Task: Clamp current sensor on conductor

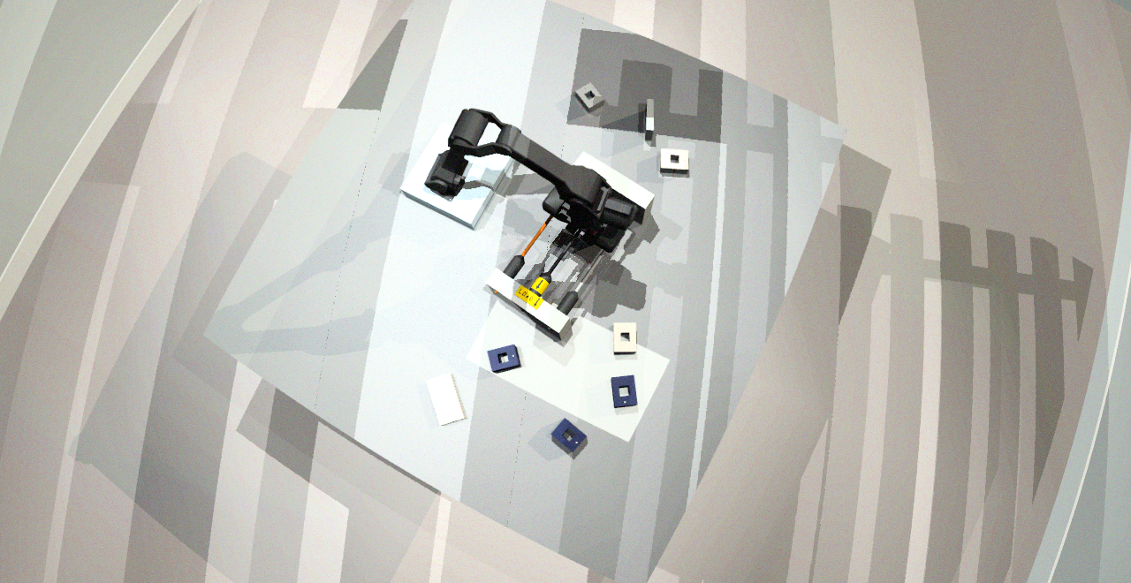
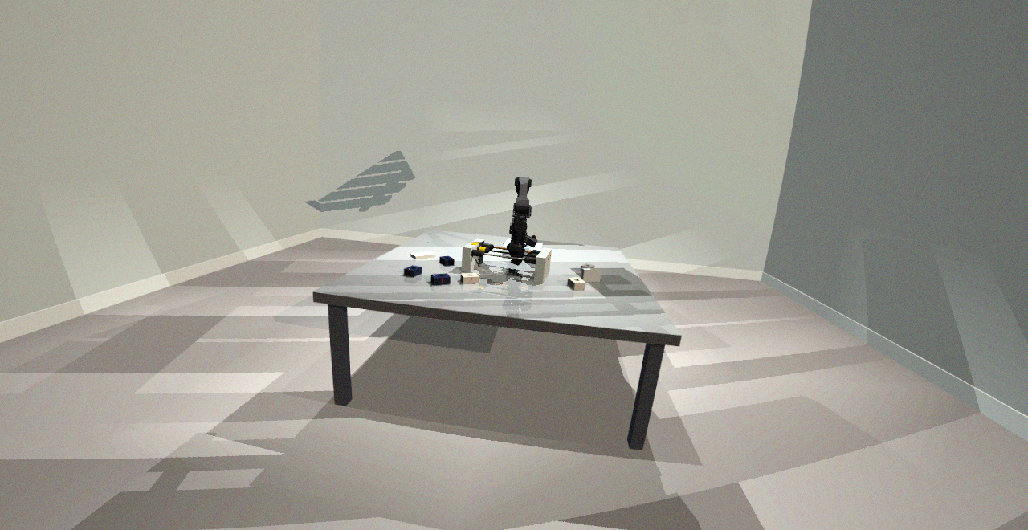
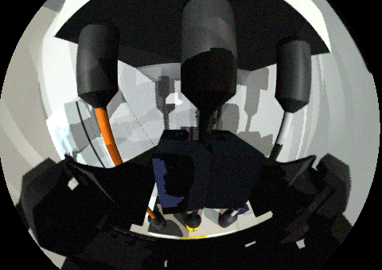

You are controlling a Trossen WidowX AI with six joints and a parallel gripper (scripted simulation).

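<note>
My gripper (image 1: 583, 234) (image 3: 196, 147) is shut on the dark navy sensor (image 3: 235, 170), whose body fills the space between the fingers in the wrist view. The middle black conductor (image 3: 204, 123) (image 1: 559, 262) runs down to the sensor and passes out of sight at its top, between two raised parts. The yellow LOAD marker (image 1: 530, 296) lies on the near white end block, in line with this conductor. The arm hides the sensor in the top and exterior views. Its arrow is not visible, and I cannot tell whether its halves are latched.
An orange conductor (image 1: 535, 239) (image 3: 105, 128) and a pale conductor (image 3: 284, 127) flank the middle one. White end blocks (image 1: 557, 321) (image 1: 637, 186) carry them. Navy blocks (image 1: 513, 363) (image 1: 618, 400), a cream block (image 1: 625, 349) and a flat white box (image 1: 446, 399) lie beyond the near end block.
</note>
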